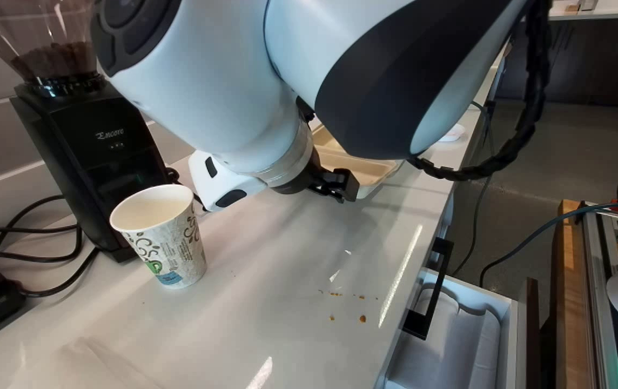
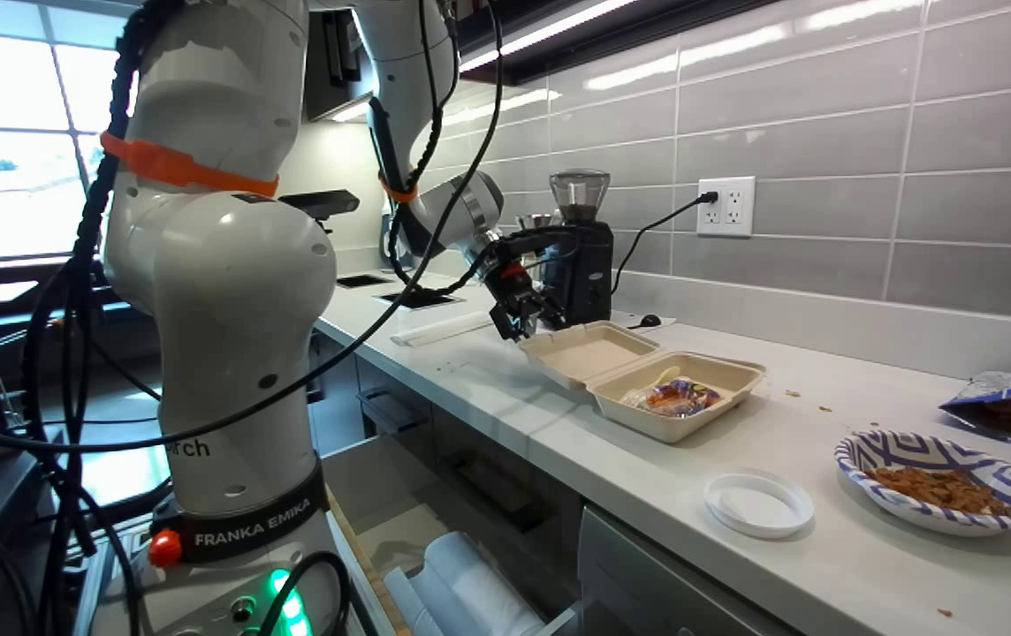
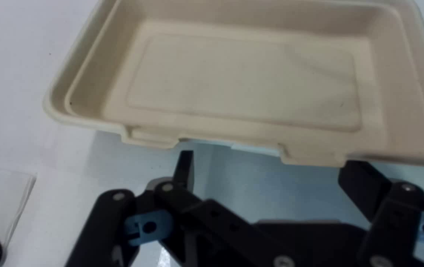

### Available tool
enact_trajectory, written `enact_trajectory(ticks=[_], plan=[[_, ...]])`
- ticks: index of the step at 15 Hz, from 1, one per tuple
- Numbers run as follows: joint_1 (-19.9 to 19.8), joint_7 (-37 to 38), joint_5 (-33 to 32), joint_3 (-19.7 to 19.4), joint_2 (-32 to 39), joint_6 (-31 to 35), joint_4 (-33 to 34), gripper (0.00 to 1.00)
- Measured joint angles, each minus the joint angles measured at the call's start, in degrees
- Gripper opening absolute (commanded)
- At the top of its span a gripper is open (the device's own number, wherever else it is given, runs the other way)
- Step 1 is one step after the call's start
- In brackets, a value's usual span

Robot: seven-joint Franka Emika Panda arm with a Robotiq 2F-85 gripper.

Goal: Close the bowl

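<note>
The bowl, a pale beige clamshell box, lies open on the counter in an exterior view [image 2: 589,352]. One half is bare inside; the other half [image 2: 647,422] holds wrapped food. The arm partly hides the box in an exterior view [image 1: 375,168]. In the wrist view, the bare half [image 3: 241,81] fills the top, its tabbed edge facing my gripper [image 3: 272,168]. My gripper is open with nothing between its fingers, and also shows in both exterior views [image 1: 341,186] [image 2: 528,322]. The right fingertip meets the edge in the picture; I cannot tell whether it touches.
A paper cup [image 1: 166,243] and a black coffee grinder [image 1: 98,156] stand near the wall side. A white plastic lid [image 2: 757,505], a patterned bowl [image 2: 868,495] and a blue bag [image 2: 1009,406] lie beyond the box. A drawer [image 1: 503,308] stands open below the counter.
</note>
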Motion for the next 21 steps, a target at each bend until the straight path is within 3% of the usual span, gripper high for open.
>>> enact_trajectory(ticks=[13, 21], plan=[[0.1, -1.5, -4.6, 0.0, 0.6, -11.9, 6.2, 1.00], [-2.1, -3.6, -6.3, -1.8, 0.9, -12.8, 6.7, 1.00]])
